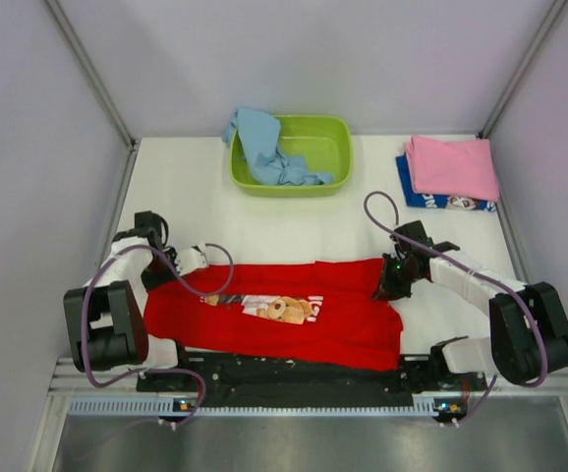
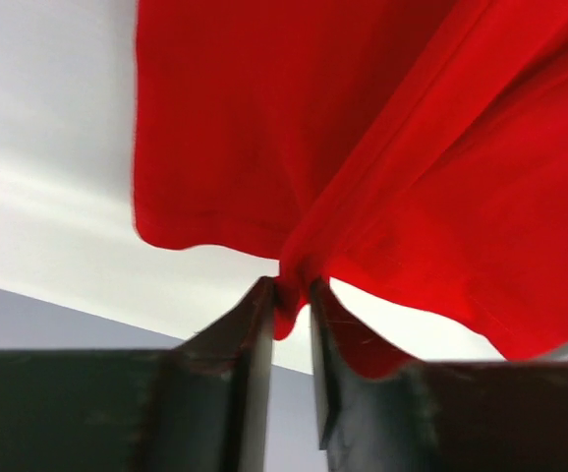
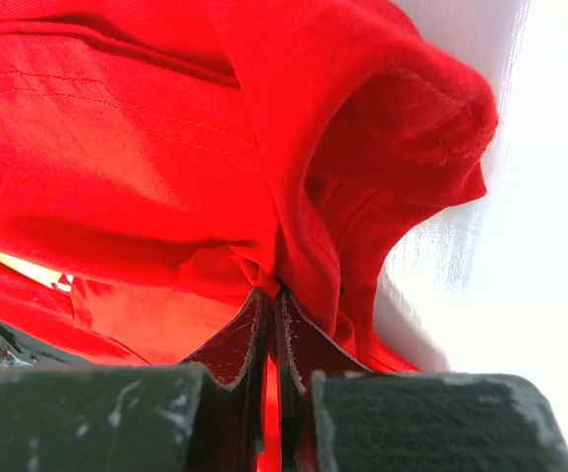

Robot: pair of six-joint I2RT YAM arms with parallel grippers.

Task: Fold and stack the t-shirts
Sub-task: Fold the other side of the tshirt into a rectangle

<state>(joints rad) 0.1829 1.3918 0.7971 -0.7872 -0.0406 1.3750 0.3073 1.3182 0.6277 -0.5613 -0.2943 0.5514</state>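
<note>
Spanning the gap between the two sets of jaws in the top view, the red t-shirt (image 1: 284,315) lay spread on the table (image 1: 294,221), with the left jaws at one end, the right jaws at the other, and its bear print face up midway between them. Well beyond the right jaws a pink t-shirt (image 1: 451,165) sat folded on a dark blue t-shirt (image 1: 422,197). Far beyond both, a light blue t-shirt (image 1: 259,143) lay crumpled over the rim of a lime green basin (image 1: 338,133).

In the left wrist view, the left jaws stood only narrowly apart, with a gathered edge of red cloth caught between their tips and creases fanning away from them. It read as a light hold.

In the right wrist view, the right jaws were clenched tight on a bunched fold of the same shirt, which bulged just above them.

By my reckoning, two shirts were folded and stacked, the red one was only at its fold, and the light blue one had not been started
</note>
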